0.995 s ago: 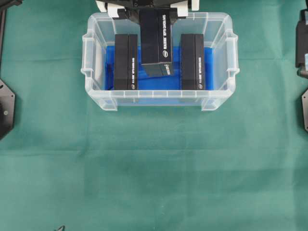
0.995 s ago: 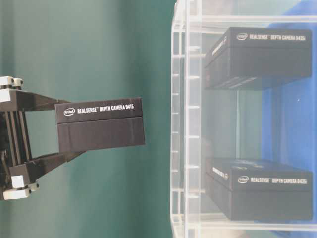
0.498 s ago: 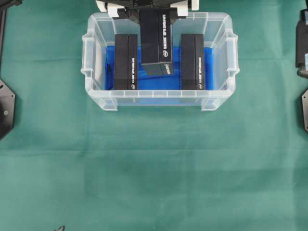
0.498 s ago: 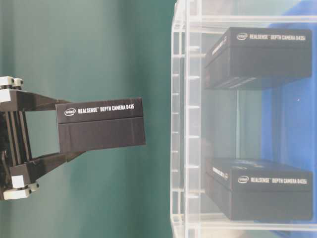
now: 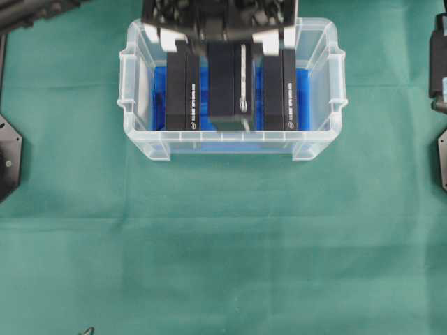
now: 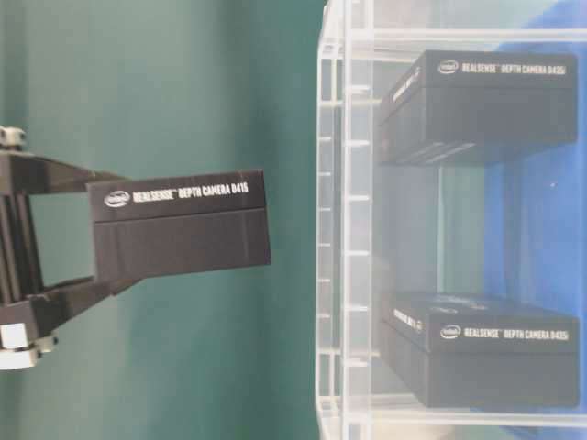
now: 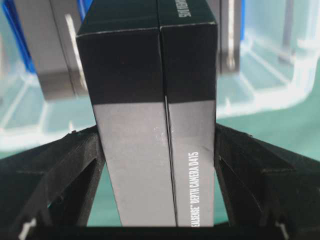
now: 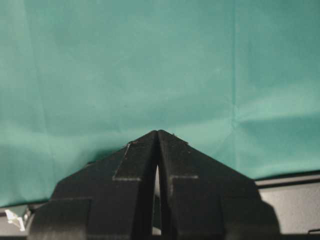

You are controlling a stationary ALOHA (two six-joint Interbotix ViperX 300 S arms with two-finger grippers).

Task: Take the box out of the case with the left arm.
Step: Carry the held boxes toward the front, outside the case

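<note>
A green cloth point(image 5: 230, 237) covered the whole table, with some soft creases in it. Two black boxes point(image 5: 183, 89) point(image 5: 280, 89) stood on their long narrow sides, parallel to each other and well apart. Each one carried small white print along its side; in the table-level view the print read "RealSense Depth Camera D435i".
</note>
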